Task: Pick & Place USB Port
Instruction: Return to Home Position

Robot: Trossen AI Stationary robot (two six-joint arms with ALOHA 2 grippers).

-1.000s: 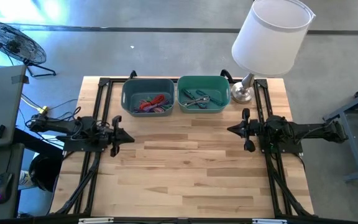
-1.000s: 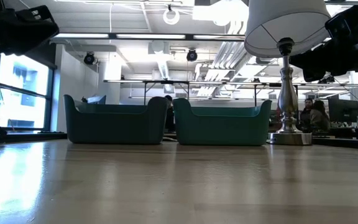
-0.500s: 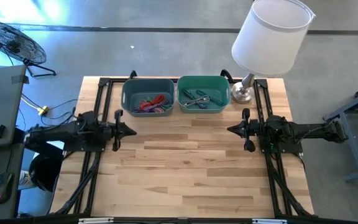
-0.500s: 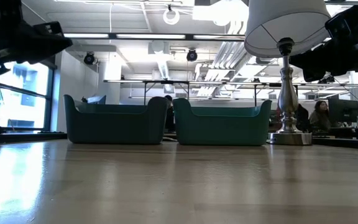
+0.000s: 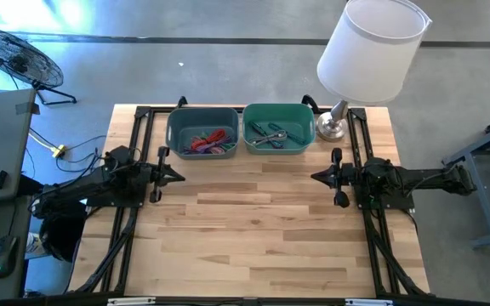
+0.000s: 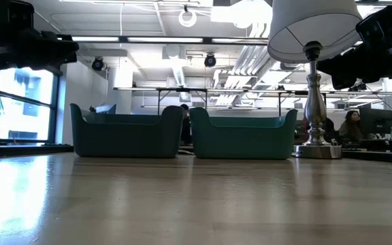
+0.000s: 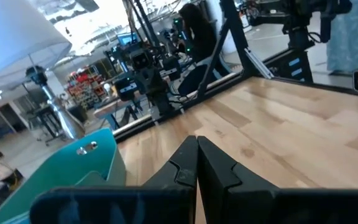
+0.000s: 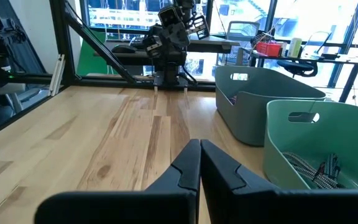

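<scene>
USB cables are all in the bins: coloured cables (image 5: 210,142) (red, orange, purple) lie tangled in the blue bin (image 5: 177,136), dark green cables and a pale grey one in the green bin (image 5: 300,127)

The 2 bins stand side by side at the far edge of the table (image 5: 262,246). Blue is on the left arm's side, green is just beside the lamp (image 5: 371,47) base. Low view shows both upright, blue bin (image 6: 128,136) and green bin (image 6: 242,136), with the lamp (image 6: 313,102) stem beside the green one. Right wrist view confirms the dark and pale cables (image 8: 309,168) at the bottom of the green bin (image 8: 303,134), with the blue bin (image 8: 253,106) behind it

Left gripper (image 5: 179,176) hangs over bare table in front of the blue bin's near corner, pointing at the other arm. Its fingers (image 7: 216,168) are pressed together, nothing between them

Right gripper (image 5: 313,177) is over the table in front of the green bin's lamp-side corner, pointing back at the left arm. Its fingers (image 8: 219,165) are likewise pressed together and hold nothing

Low view puts both arms up above the tabletop, neither touching a bin. The rest of the wood surface in front of the bins is bare

Off the table: a fan (image 5: 15,53) on the floor on the left arm's side, and a person (image 6: 351,126) seated in the room behind
</scene>
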